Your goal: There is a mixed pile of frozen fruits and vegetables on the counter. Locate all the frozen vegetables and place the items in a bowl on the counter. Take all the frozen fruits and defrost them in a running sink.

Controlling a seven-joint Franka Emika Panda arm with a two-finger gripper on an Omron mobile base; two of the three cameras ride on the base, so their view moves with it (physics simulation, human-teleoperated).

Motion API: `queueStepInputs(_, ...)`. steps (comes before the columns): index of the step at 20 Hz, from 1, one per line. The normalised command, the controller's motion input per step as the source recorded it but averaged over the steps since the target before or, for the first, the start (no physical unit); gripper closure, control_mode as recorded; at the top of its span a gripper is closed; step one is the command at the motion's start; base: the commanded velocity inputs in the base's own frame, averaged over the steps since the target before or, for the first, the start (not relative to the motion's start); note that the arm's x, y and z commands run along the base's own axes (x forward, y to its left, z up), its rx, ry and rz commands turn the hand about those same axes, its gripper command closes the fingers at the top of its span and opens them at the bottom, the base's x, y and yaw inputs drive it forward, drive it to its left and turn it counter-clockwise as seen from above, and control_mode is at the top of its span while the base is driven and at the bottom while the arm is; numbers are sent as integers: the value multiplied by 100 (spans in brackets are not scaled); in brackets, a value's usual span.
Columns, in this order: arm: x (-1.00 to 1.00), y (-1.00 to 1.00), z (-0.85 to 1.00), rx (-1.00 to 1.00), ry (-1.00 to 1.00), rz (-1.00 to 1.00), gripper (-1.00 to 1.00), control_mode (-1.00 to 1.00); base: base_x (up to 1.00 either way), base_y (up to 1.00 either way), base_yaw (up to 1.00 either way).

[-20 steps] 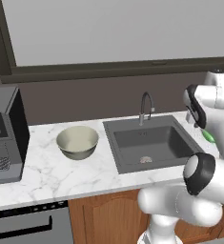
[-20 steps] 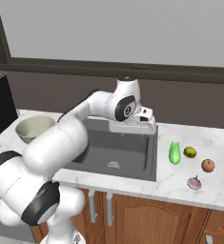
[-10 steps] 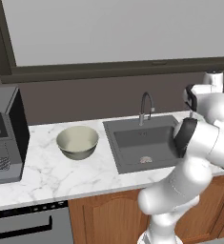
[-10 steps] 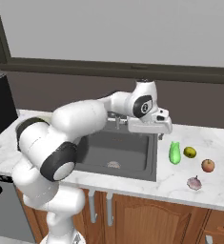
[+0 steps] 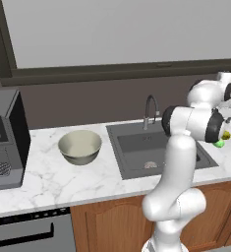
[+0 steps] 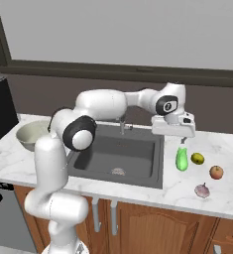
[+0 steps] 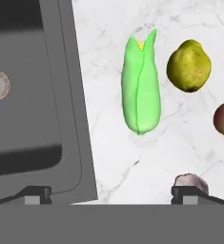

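1. A white marble counter (image 6: 222, 198) runs under a wide window, with a black appliance (image 5: 4, 138) at its far left.
2. The one dark sink (image 6: 118, 154) is set in the middle, faucet (image 5: 149, 109) behind it.
3. One beige bowl (image 5: 80, 146) stands left of the sink, well apart from the pile.
4. The gripper (image 6: 182, 140) hangs just above the green vegetable (image 7: 140, 88), fingers spread wide, holding nothing.
5. Four items lie right of the sink: green vegetable, yellow-green fruit (image 7: 188, 66), red fruit (image 6: 216, 172), pinkish vegetable (image 6: 202, 190).
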Motion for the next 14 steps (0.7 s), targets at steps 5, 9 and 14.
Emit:
queueStepInputs(5, 25, -28, -36, 3, -2, 5, -100, -100, 0, 0, 0)
queueStepInputs(9, 25, -4, -41, 0, -14, 7, -100, -100, 0, 0, 0)
queueStepInputs(14, 21, 3, -35, -8, -15, 6, -100, -100, 0, 0, 0)
